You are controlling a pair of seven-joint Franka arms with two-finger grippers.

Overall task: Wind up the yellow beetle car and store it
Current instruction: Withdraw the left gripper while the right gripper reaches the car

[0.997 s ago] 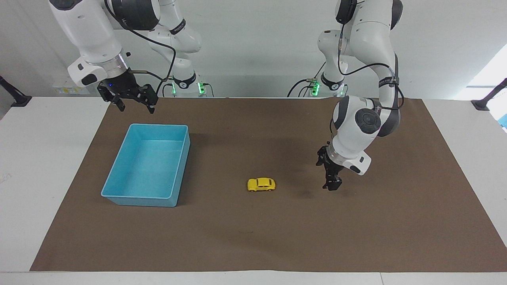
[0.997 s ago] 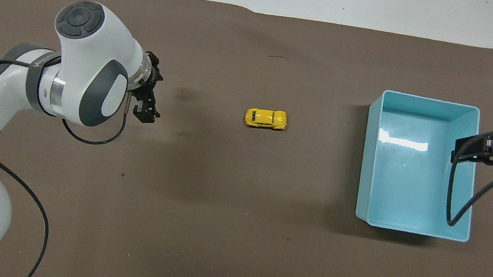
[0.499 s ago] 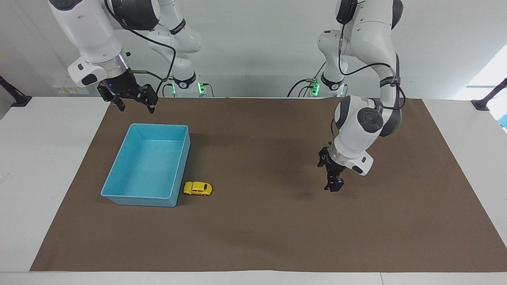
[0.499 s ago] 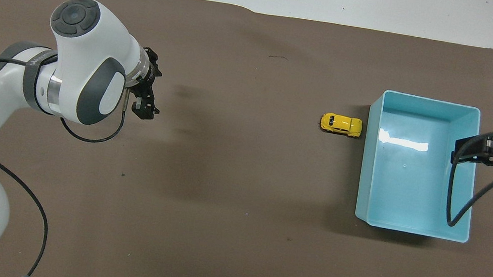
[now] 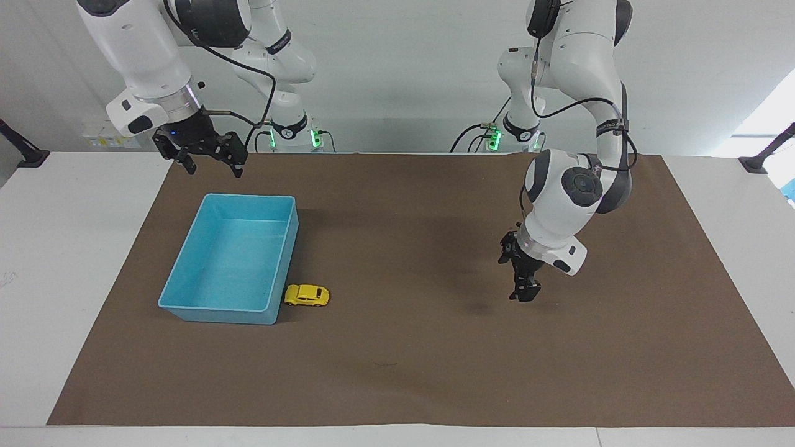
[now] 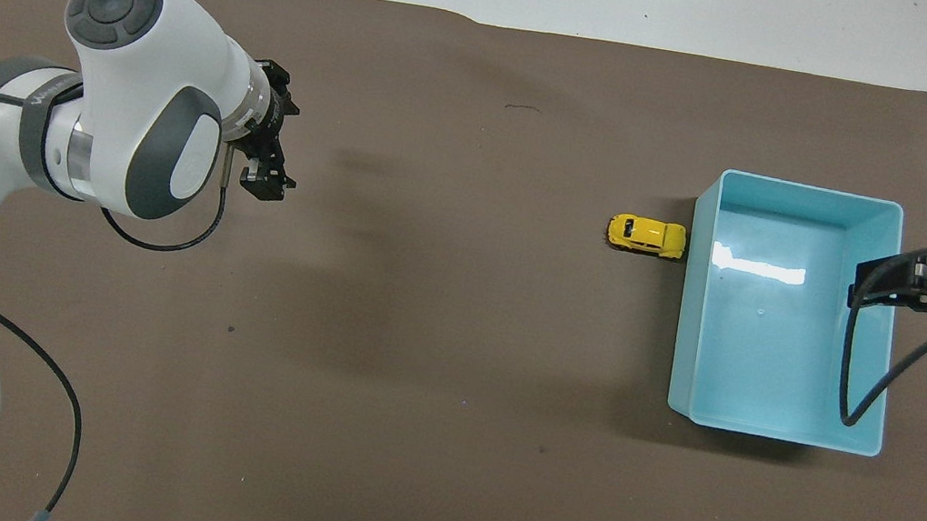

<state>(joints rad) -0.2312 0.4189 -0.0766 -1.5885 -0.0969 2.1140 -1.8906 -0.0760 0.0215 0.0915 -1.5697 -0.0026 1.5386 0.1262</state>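
Note:
The yellow beetle car [image 5: 307, 295] [image 6: 647, 236] stands on the brown mat, right against the outer wall of the blue bin [image 5: 214, 307] [image 6: 769, 429], on the bin's side toward the left arm. The bin is empty. My left gripper [image 5: 525, 297] [image 6: 268, 185] hangs empty just above the mat toward the left arm's end, well apart from the car. My right gripper [image 5: 213, 169] [image 6: 859, 288] is open and empty, held high over the bin's rim at the right arm's end, waiting.
The brown mat [image 5: 397, 366] covers most of the white table. A cable [image 6: 857, 393] from the right arm hangs over the bin. Nothing else lies on the mat.
The car has rolled across the mat from the middle to the bin's wall and stopped there. The left arm has drawn back slightly. The right arm has not moved.

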